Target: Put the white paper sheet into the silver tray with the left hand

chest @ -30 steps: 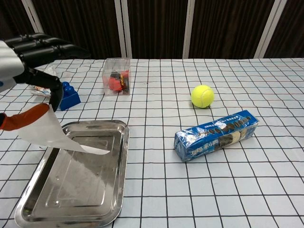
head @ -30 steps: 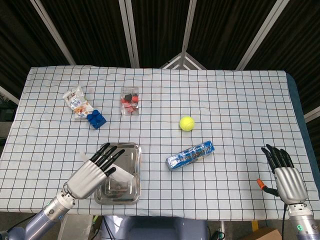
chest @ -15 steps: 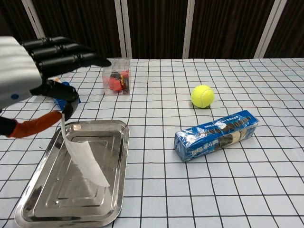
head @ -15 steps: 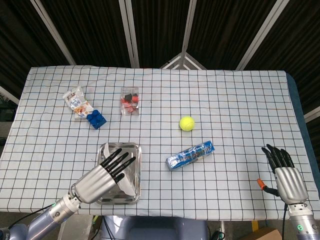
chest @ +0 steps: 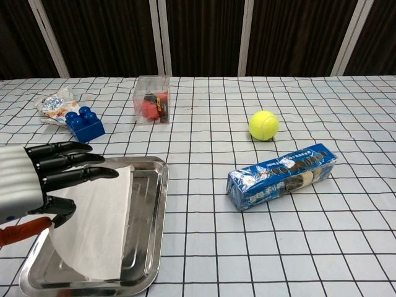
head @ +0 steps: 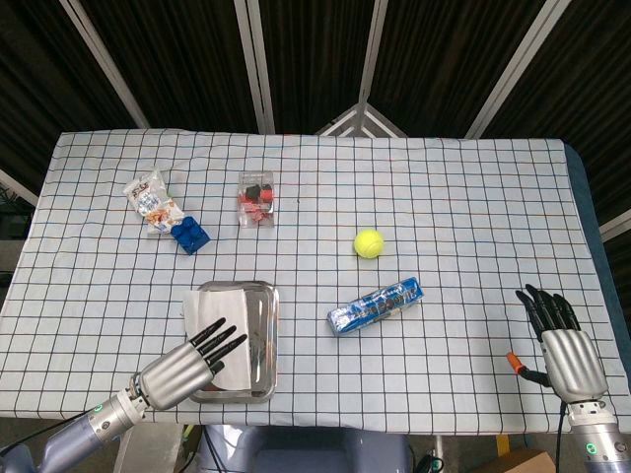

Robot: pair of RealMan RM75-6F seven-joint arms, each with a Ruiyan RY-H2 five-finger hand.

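Observation:
The white paper sheet [head: 219,304] [chest: 99,223] lies partly in the silver tray [head: 274,340] [chest: 158,229] near the table's front left, and its left edge hangs slightly over the tray's rim. My left hand [head: 177,372] [chest: 31,182] hovers over the tray's near left part. Its fingers are spread above the sheet, and the thumb still pinches the sheet's left edge. My right hand [head: 560,345] hovers at the front right edge of the table, fingers stretched out and empty; only the head view shows it.
A blue cookie pack [head: 375,305] [chest: 281,175] lies right of the tray, with a tennis ball [head: 369,242] [chest: 263,125] behind it. Further back stand a clear box [head: 256,199] [chest: 152,100], a blue brick [head: 189,236] [chest: 85,125] and a snack bag [head: 151,200] [chest: 54,104].
The left hand lowered and drew back toward the front edge. The sheet, which hung pinched from it, now lies partly in the tray, its left edge still pinched. The right hand has not moved.

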